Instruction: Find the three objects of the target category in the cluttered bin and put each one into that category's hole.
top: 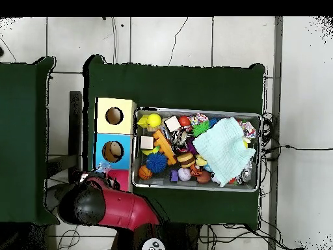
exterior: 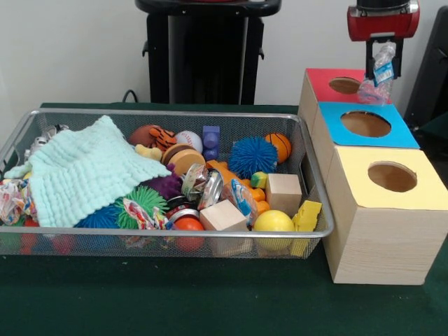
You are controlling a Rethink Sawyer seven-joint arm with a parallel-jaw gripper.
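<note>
Red and black, my pincer point(exterior: 383, 61) hangs above the red-topped box point(exterior: 327, 82), clamped on a crushed clear plastic bottle with a blue label point(exterior: 381, 66) that dangles just beside the red box's round hole point(exterior: 344, 85). Beside it in a row stand the blue-topped box point(exterior: 365, 124) and the yellow-topped box point(exterior: 388, 178), each with its own round hole, all three touching side by side on the green bench point(exterior: 175, 301). Just beside the boxes sits the wire mesh bin point(exterior: 311, 175), crowded with things. A pale mint knitted cloth point(exterior: 84, 175) is draped over the bin's left part in the front view, covering some of the clutter. Toward the bin's back rim lie a spiky blue ball point(exterior: 252, 155), a small basketball point(exterior: 278, 145), a baseball point(exterior: 189, 141) and a purple block point(exterior: 211, 138). Toward the front rim rest a yellow ball point(exterior: 273, 222), two plain wooden cubes point(exterior: 283, 192), a yellow sponge piece point(exterior: 306, 215) and a crinkled foil wrapper point(exterior: 206, 187). From overhead my red arm point(top: 123, 207) reaches over the red box's end of the row, hiding most of that box
</note>
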